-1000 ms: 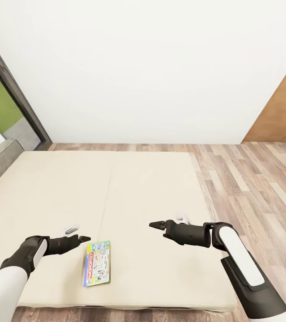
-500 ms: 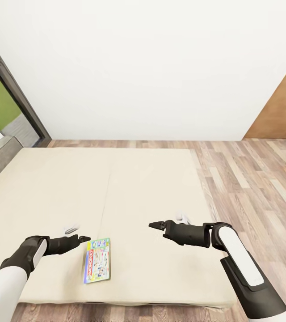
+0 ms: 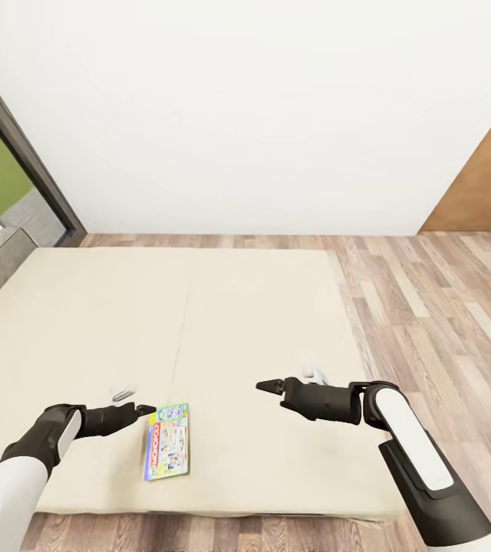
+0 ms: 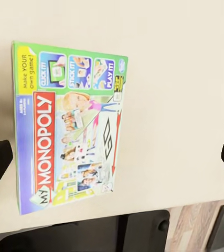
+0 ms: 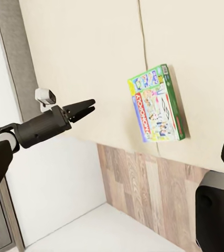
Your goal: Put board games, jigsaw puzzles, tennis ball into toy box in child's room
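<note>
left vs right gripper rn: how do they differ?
Left gripper hangs right beside the Monopoly box, near the bed's front edge; right gripper sits over bare mattress, well clear of the box. Left arm shows more folded, right reaches further across. Both look shut and hold nothing.

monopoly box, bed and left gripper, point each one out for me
Monopoly box [image 3: 166,451], head view, middle of its printed lid.
bed [image 3: 238,307], head view, bare beige mattress.
left gripper [image 3: 146,410], head view, between its fingertips.

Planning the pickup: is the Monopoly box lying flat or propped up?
Flat: the green-edged Monopoly box lies face-up on the beige mattress.
</note>
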Controlling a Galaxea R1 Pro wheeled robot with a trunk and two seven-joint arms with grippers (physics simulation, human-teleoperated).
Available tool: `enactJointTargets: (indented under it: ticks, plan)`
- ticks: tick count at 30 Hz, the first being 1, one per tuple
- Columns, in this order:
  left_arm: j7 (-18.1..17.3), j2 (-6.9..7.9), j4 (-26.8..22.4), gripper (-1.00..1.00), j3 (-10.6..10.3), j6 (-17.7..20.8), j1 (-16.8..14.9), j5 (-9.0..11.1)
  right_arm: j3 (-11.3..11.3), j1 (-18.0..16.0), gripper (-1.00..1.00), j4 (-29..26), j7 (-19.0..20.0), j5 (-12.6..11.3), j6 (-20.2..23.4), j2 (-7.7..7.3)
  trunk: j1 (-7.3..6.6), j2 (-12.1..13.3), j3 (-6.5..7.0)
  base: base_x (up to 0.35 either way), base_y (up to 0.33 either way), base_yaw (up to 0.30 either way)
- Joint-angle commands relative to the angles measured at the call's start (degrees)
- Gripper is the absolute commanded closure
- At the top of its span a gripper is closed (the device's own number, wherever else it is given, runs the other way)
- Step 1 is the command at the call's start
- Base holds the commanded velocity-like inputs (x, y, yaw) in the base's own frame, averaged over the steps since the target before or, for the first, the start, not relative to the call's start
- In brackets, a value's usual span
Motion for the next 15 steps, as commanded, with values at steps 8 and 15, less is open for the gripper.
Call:
enactJointTargets:
  ticks: [8,15]
  plan:
    - [-0.31,0.11,-0.06,-1.0,0.37,0.44,-0.05,-0.29,0.05,-0.05,-1.0,-0.34,-0.55,-0.62,0.01,-0.24,0.03,-0.1,-0.85,0.0,0.0,0.0]
    - [-0.33,0.15,-0.07,-1.0,0.47,0.44,-0.05,-0.29,-0.28,-0.05,-1.0,-0.44,-0.42,-0.67,0.01,-0.66,0.03,-0.1,-1.51,0.0,0.0,0.0]
